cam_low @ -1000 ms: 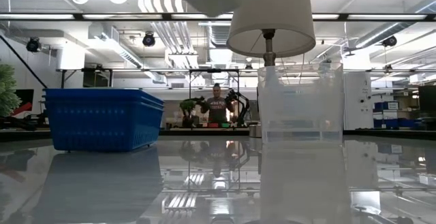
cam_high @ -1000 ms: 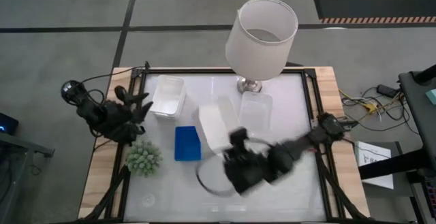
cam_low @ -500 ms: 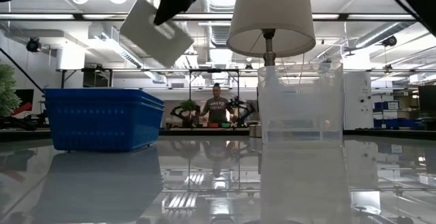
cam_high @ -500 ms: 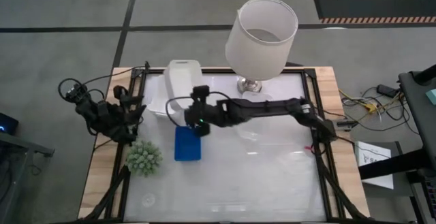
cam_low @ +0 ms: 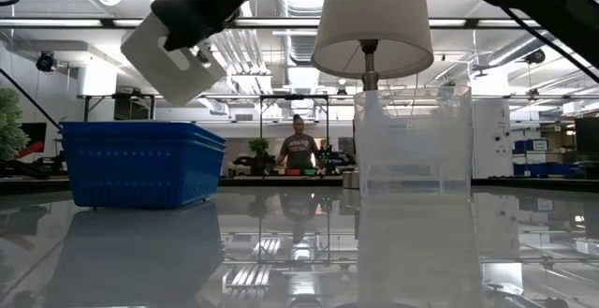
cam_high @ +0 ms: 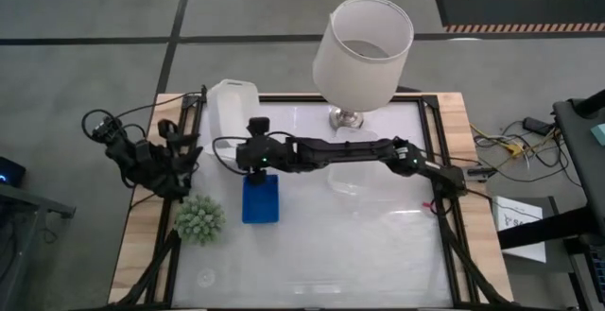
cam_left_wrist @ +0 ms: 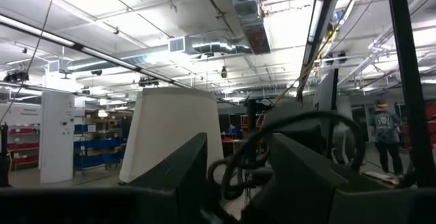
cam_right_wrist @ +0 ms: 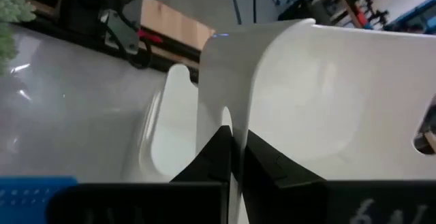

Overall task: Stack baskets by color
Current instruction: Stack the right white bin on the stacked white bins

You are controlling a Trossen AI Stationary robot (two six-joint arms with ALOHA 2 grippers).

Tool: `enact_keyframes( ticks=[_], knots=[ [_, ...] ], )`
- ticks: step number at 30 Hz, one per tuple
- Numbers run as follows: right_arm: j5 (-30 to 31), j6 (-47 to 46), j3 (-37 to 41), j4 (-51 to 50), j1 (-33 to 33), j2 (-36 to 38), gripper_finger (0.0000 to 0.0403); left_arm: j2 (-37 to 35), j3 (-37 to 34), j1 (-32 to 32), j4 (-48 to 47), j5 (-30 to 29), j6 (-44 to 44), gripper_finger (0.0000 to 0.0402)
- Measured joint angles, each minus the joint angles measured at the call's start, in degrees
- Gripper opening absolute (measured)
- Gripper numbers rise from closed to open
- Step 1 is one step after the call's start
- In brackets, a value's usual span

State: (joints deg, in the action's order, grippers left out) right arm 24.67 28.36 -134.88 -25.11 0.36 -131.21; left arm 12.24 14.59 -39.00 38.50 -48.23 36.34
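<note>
since a moment ago our right gripper (cam_high: 248, 150) has swung farther left across the table, fingers pinched tight on the rim of a white basket (cam_high: 231, 112), carried tilted in the air above a second white basket (cam_right_wrist: 170, 135) on the table. blue basket (cam_high: 260, 198) sits just beside the spiky plant (cam_high: 199, 218). our left gripper (cam_high: 181, 155) waits at the table's left edge, jaws apart, holding nothing.
</note>
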Motion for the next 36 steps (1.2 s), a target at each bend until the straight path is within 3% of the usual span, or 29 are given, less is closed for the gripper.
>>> enact_keyframes(
  ticks=[8,29,36],
  knots=[
    [-1.40,4.22,-0.05,8.00,-0.10,-3.06,0.0008,-1.29,0.00,0.00,0.11,-0.15,0.02,0.0148],
    [-2.64,-1.53,-0.03,9.83,-0.68,-5.68,0.0009,-1.67,0.00,0.00,0.07,-0.17,0.04,0.0148],
    [-1.54,-5.88,-0.03,9.01,-1.16,-5.54,0.0052,-1.67,0.00,0.00,0.07,-0.20,0.04,0.0148]
  ],
)
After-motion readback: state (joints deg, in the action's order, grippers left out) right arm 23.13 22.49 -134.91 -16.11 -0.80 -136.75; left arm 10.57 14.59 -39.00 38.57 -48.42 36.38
